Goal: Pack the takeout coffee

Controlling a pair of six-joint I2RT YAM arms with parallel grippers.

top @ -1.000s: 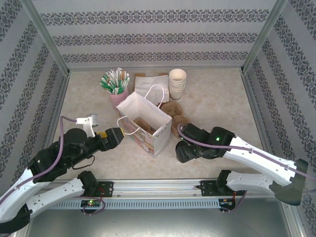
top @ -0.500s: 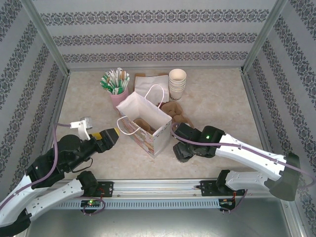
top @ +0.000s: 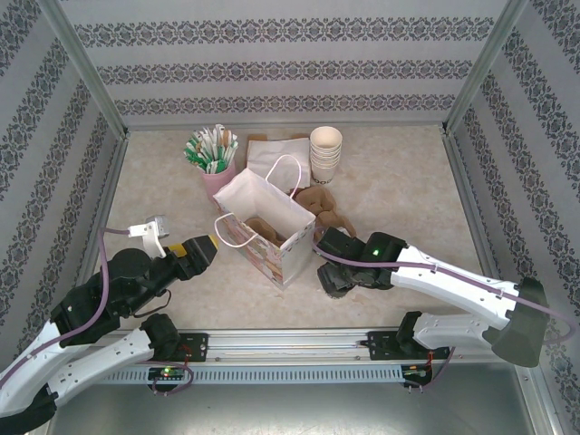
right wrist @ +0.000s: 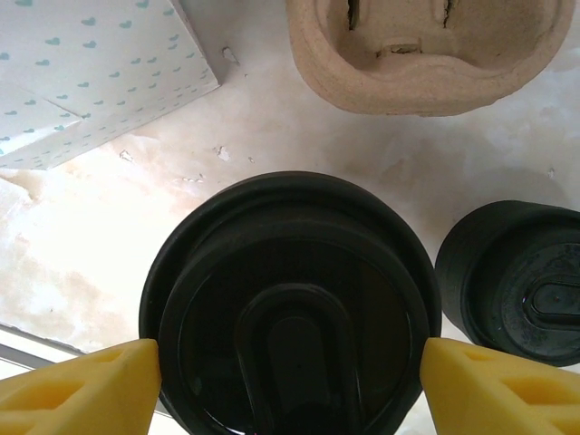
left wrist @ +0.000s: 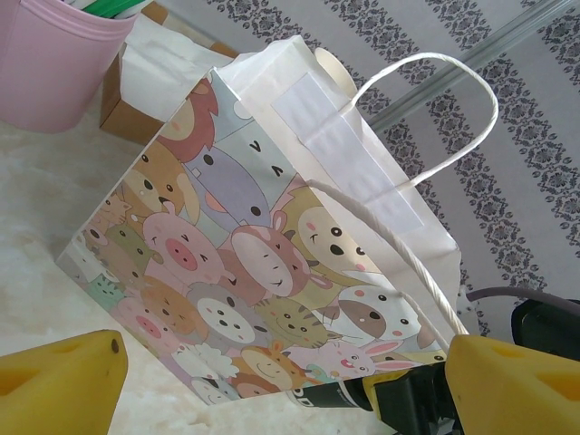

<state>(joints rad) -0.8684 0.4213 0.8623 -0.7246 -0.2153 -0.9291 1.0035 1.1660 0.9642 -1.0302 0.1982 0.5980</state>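
Observation:
The takeout coffee (right wrist: pixel 290 299), a cup with a round black lid, sits between my right gripper's (right wrist: pixel 290 349) yellow fingertips (right wrist: pixel 109 381), which press on the two sides of the lid. A second black-lidded cup (right wrist: pixel 517 272) stands lower, just to its right. In the top view my right gripper (top: pixel 331 276) hangs beside the right face of the open white paper bag (top: pixel 267 227). My left gripper (top: pixel 204 246) is open left of the bag. In the left wrist view the bag's cartoon-animal side (left wrist: pixel 254 272) lies ahead of the left gripper (left wrist: pixel 285 344), nothing between its fingers.
A brown pulp cup carrier (right wrist: pixel 426 54) lies just beyond the held cup, behind the bag's corner (right wrist: pixel 100 82). At the back stand a pink holder of green-and-white packets (top: pixel 213 159), a stack of cream paper cups (top: pixel 325 154) and napkins on a box (top: pixel 272 154).
My right gripper has shifted left, closer to the bag's right side. My left arm has drawn back slightly to the left, away from the bag.

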